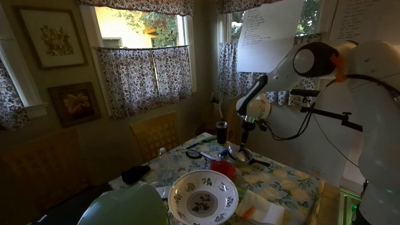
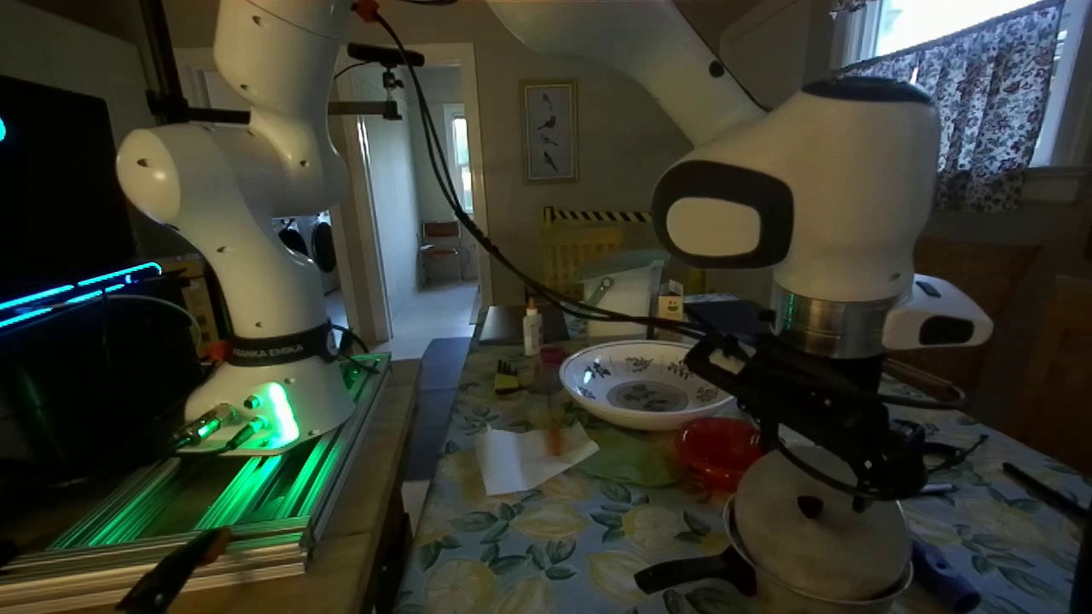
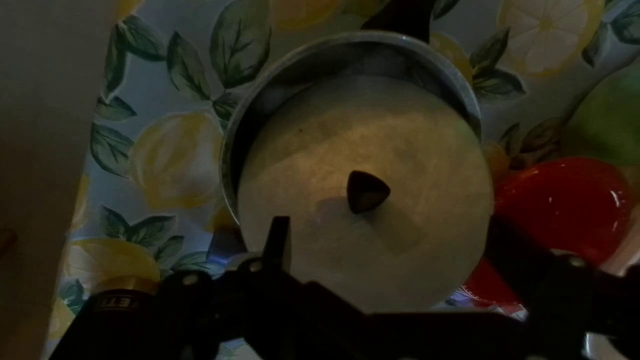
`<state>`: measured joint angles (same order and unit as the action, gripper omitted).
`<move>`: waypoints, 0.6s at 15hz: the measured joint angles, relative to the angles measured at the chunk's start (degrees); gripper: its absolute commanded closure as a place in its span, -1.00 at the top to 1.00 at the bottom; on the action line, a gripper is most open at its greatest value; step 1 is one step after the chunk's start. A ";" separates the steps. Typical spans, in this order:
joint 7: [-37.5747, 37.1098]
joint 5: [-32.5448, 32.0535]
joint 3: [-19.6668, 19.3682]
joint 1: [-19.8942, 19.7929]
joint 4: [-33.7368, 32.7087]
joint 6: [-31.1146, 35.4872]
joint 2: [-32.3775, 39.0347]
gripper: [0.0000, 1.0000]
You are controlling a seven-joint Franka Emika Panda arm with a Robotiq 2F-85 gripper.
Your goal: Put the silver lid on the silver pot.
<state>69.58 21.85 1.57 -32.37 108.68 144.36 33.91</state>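
Observation:
The silver lid (image 1: 236, 153) (image 2: 823, 533) (image 3: 365, 265) has a small dark knob (image 3: 365, 192) on top. It lies tilted and off-centre on the silver pot (image 1: 239, 163) (image 2: 785, 593) (image 3: 390, 59). In the wrist view a crescent of the pot's inside shows on the side of its dark handle (image 2: 695, 573). My gripper (image 1: 241, 149) (image 2: 819, 469) (image 3: 390, 222) is above the lid. Its fingers are wide apart in the wrist view, and nothing is held between them. The knob shows beyond the fingertips. The lid's edge nearest the gripper's body is partly hidden by it.
A red bowl (image 1: 223, 169) (image 2: 721, 452) (image 3: 565, 210) stands close beside the pot. A large patterned white bowl (image 1: 179, 187) (image 2: 580, 375) stands further along the table. A dark-filled glass (image 1: 221, 134) stands behind the pot. A blue-handled object (image 2: 943, 576) lies beside it.

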 measured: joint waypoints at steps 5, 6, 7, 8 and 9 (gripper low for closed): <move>2.09 1.82 1.68 -1.67 -0.01 0.01 0.54 1.00; 2.27 1.90 1.73 -1.96 -0.01 0.01 0.54 1.00; 2.51 2.02 1.75 -2.21 -0.01 0.01 0.55 1.00; 2.71 2.10 1.76 -2.46 -0.02 -0.01 0.57 1.00; 2.86 2.11 1.78 -2.67 -0.02 -0.01 0.64 1.00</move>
<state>72.45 23.96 3.35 -35.04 108.66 144.35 34.55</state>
